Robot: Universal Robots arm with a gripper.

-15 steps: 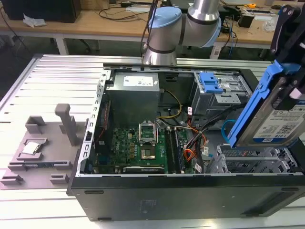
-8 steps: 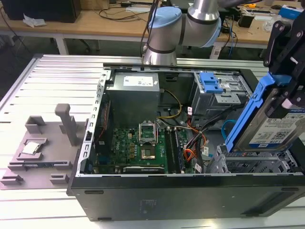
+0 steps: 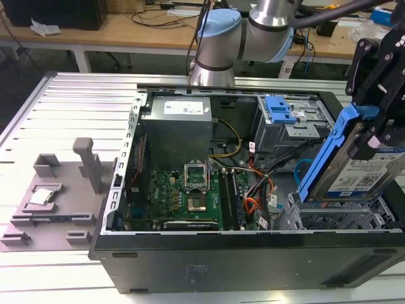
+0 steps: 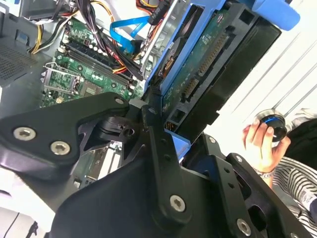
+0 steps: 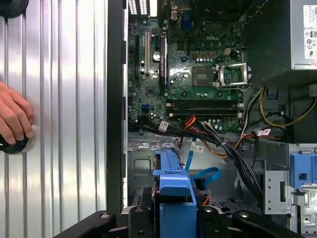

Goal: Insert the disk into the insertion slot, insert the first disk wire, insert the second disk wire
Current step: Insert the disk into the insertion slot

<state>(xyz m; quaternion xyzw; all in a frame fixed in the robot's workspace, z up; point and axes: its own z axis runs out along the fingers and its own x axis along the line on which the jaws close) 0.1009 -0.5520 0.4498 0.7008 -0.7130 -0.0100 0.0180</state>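
**Disk at the cage mouth, not yet seated**

Status: none of the three steps is complete. The tool [image 3: 378, 136] is clamped on the disk [image 3: 361, 171] and carries it tilted, one edge down, just above the insertion slot [image 3: 335, 218] at the exterior view's right end of the open computer case [image 3: 253, 266]. Whether the lower edge touches the cage, I cannot tell. Both wire steps remain. The second disk wire [image 3: 302, 170] lies in a loose loop beside the cage, apart from the drive.

Disk: grey-silver body, white label, bright blue carrier framing it. In the second wrist view its connector edge looks bare, nothing plugged in.

A person's hand [image 5: 12, 119] rests on the tabletop [image 5: 64, 99] beside the case.
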